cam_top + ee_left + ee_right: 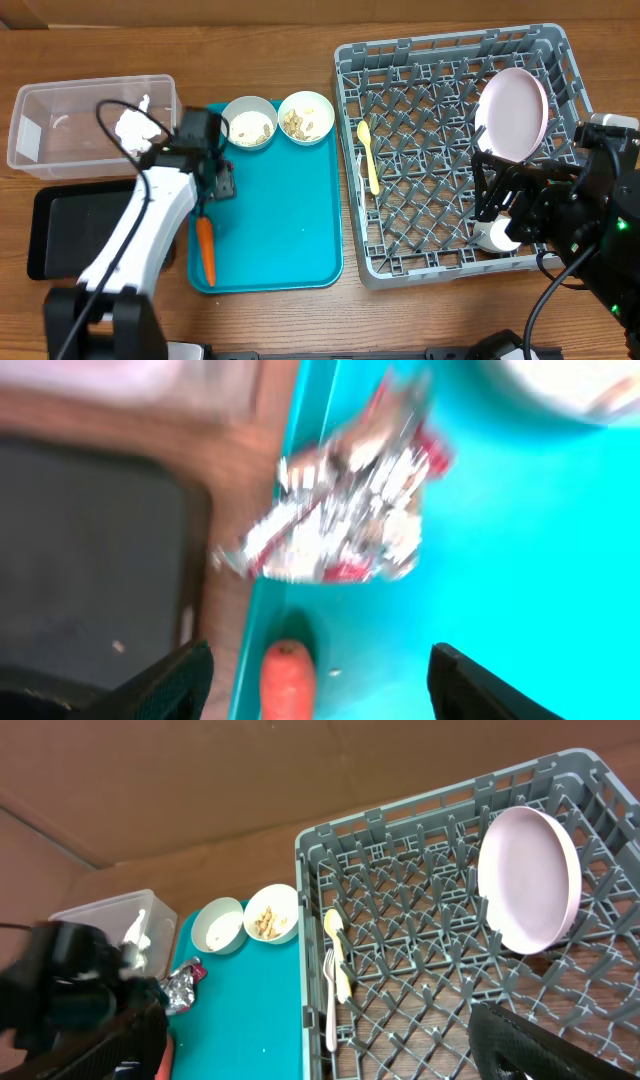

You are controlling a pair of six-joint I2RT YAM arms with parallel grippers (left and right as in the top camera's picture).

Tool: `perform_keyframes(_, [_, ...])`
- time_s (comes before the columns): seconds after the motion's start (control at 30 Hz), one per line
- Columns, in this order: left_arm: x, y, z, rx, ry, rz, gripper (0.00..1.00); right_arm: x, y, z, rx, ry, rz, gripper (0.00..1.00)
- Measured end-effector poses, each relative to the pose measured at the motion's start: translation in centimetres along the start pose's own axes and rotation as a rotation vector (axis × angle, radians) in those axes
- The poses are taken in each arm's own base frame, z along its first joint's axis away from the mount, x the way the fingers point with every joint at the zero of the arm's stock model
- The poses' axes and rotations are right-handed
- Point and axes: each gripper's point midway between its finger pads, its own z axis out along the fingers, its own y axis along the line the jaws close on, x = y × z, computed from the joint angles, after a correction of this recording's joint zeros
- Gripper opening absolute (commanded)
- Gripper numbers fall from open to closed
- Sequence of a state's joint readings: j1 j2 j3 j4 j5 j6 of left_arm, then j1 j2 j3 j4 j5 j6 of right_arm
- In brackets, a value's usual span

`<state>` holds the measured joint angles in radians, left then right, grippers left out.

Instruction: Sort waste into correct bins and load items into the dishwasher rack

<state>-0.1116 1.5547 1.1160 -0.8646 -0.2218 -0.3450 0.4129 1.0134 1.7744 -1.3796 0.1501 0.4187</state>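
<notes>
- While the right claw (320,1045) hangs spread, the left claw (320,660) hovers spread over the foil wrapper (340,510) on the teal tray's (520,580) edge.
- Next call: pinch, lift, bin.

Brown wood-grain table (290,30), soft even light overall.
</notes>
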Motion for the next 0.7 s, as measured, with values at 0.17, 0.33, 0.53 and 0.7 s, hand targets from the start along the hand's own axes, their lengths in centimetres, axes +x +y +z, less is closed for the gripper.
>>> perform_keyframes(0.17, [-2.9, -0.2, -2.3, 0.026, -0.131, 0.019, 0.76, 0.0, 0.0, 0.0, 0.000, 0.001, 0.000, 1.00])
perform_keyframes(0.33, [-3.9, -0.8, 0.0, 0.012, -0.139, 0.054, 0.75, 0.0, 0.0, 0.0, 0.000, 0.000, 0.000, 1.00])
perform_keyframes(0.53, [-3.1, -1.6, 5.6, -0.032, -0.043, 0.105, 0.70, 0.0, 0.0, 0.0, 0.000, 0.000, 0.000, 1.00])
perform_keyframes(0.7, [-2.2, -1.5, 7.6, -0.058, 0.000, 0.124, 0.37, 0.0, 0.0, 0.0, 0.000, 0.000, 0.000, 1.00])
